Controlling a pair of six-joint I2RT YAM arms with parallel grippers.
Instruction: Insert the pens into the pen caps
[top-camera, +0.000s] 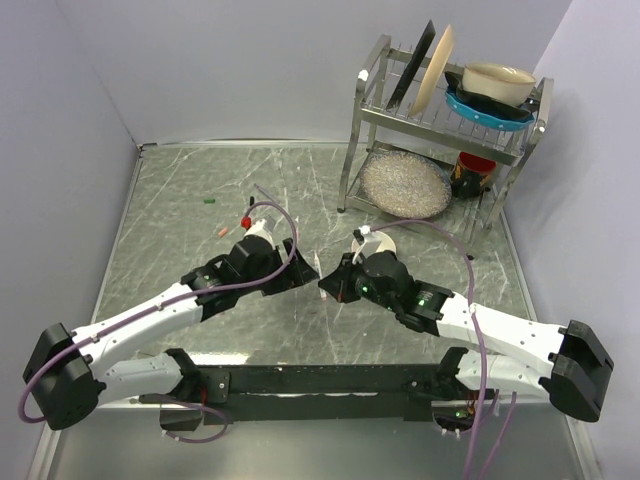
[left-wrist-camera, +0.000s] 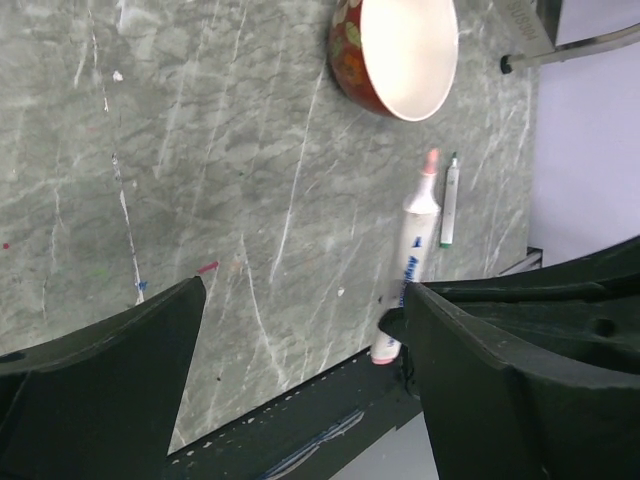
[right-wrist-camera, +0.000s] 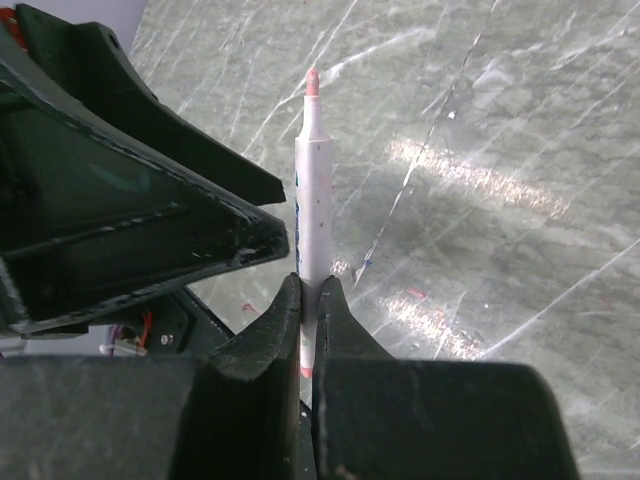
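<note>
Your right hand (right-wrist-camera: 308, 288) is clamped on a white pen (right-wrist-camera: 311, 200). Its fingers press the barrel near the lower end, and the pink tip points up and away over the worktop (right-wrist-camera: 500, 150). In that wrist view the base of the pen sticks out past the fingers, so you can see its pinkish-red end.

Your left hand (left-wrist-camera: 302, 292) stands wide apart with nothing between its fingers, close alongside the right one. From its own camera the held pen sits just off the inner edge of one finger; whether they touch you cannot tell. Beyond it a thin pen (left-wrist-camera: 449, 200) with green on it lies on the worktop near a red bowl (left-wrist-camera: 345, 50), which is cut off at the top edge of the view.

From above, the held pen is hard to make out between the two hands. A small green piece (top-camera: 210, 200) and a red-ended one (top-camera: 247, 217) lie at the far left, too small to tell cap from pen.
</note>
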